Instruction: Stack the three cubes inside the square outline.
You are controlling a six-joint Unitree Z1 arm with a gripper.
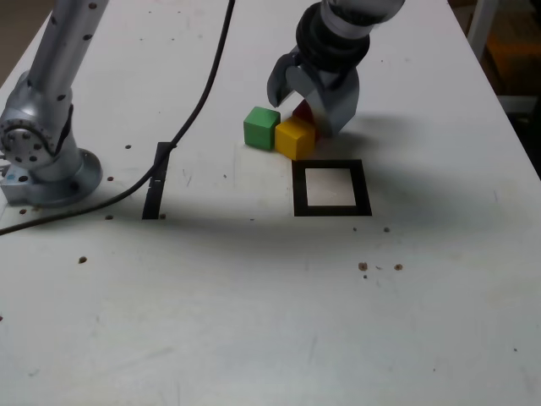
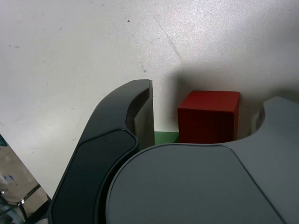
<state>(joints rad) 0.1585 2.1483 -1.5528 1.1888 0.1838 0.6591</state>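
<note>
The red cube (image 1: 302, 111) sits on the white table behind the yellow cube (image 1: 295, 137), mostly hidden in the exterior view. The green cube (image 1: 261, 128) stands to the exterior view's left of the yellow one, touching it. My gripper (image 1: 303, 112) is lowered over the red cube, jaws open on either side of it. In the wrist view the red cube (image 2: 209, 116) stands between the fingers of the gripper (image 2: 208, 109), with a clear gap to one finger (image 2: 142, 116). A sliver of the green cube (image 2: 167, 137) shows beside it. The square outline (image 1: 331, 209) lies just in front of the yellow cube, nothing inside it.
The arm's base (image 1: 42, 161) stands at the exterior view's left, with a black cable (image 1: 203, 93) running across the table. A straight black strip (image 1: 156, 182) lies near the base. Small dark specks (image 1: 363, 266) dot the tabletop. A table edge runs along the right.
</note>
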